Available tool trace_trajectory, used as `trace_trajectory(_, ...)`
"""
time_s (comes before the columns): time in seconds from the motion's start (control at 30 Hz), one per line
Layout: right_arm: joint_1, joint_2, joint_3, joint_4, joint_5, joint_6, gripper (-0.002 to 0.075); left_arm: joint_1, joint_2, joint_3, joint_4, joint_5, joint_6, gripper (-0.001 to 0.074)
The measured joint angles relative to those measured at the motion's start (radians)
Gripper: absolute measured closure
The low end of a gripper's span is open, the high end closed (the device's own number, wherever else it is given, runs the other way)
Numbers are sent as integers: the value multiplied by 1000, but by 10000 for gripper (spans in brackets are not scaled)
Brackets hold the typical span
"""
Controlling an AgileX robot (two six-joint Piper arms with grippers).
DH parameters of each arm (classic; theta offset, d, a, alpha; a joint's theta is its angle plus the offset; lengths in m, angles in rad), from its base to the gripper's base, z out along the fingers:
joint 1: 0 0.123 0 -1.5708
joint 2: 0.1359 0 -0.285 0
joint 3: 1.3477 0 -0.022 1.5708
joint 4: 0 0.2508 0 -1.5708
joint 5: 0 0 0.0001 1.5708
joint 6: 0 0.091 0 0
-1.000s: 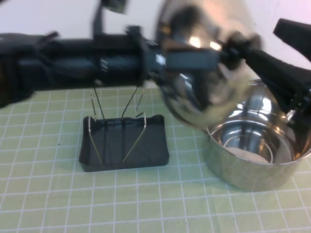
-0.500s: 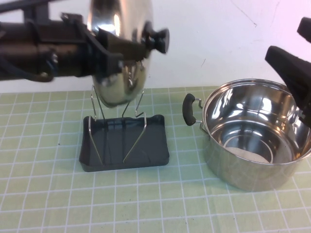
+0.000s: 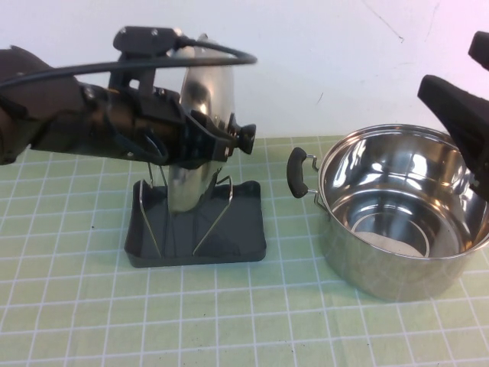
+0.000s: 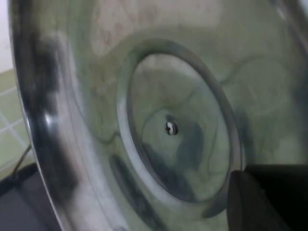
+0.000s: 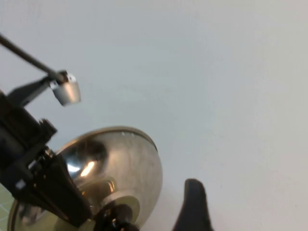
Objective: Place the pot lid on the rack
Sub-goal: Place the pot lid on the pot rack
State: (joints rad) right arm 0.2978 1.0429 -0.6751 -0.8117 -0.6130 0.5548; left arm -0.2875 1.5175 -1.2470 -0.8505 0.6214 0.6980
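My left gripper [image 3: 208,134] is shut on the pot lid [image 3: 200,92] and holds it upright on its edge, with the black knob [image 3: 246,138] pointing right. The lid's lower edge is coming down between the wire uprights of the rack [image 3: 243,229], a dark grey tray. The left wrist view shows the lid's shiny underside [image 4: 159,110] filling the picture, with one dark finger [image 4: 269,199] pressed on it. The right wrist view shows the lid's dome [image 5: 120,168] from afar. My right gripper [image 3: 462,95] is open and empty, raised above the pot at the far right.
A deep steel pot [image 3: 397,229] with a black side handle [image 3: 297,172] stands right of the rack on the green gridded mat [image 3: 229,313]. A white wall rises behind. A cable [image 3: 191,55] loops over the left arm.
The left arm carried the lid from above the pot leftward, then lowered it so that its edge is now entering the rack. The right gripper stayed open and drew back slightly right.
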Motion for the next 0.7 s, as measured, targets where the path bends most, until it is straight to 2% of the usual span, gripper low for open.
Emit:
trace_trajectory(0.53, 0, 0, 0, 0, 44, 0, 218, -1, 23, 0, 112, 17, -26, 620)
trace_trajectory(0.6, 0, 0, 0, 0, 44, 0, 218, -1, 23, 0, 112, 17, -26, 576)
trace_trajectory(0.7, 0, 0, 0, 0, 44, 0, 218, -1, 23, 0, 112, 17, -26, 435)
